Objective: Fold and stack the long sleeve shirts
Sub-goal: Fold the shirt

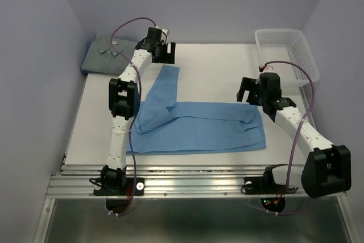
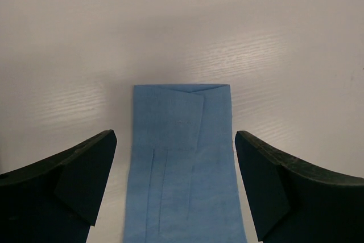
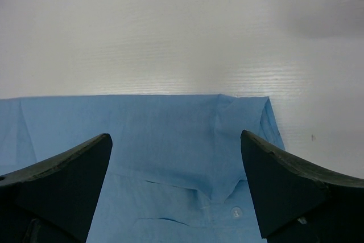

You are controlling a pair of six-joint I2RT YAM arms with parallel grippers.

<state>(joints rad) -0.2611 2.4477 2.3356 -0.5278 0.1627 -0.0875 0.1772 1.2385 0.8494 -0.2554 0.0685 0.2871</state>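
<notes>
The light sky-blue shirt lies flat on the white table, folded into a long band, with one sleeve stretched toward the far left. My left gripper is open and empty above the sleeve's cuff end. My right gripper is open and empty above the shirt's hem end, where a button shows. The grey-blue shirt lies folded at the far left corner.
A white mesh basket stands at the far right. The table is white, with grey walls on both sides and a metal rail along its near edge.
</notes>
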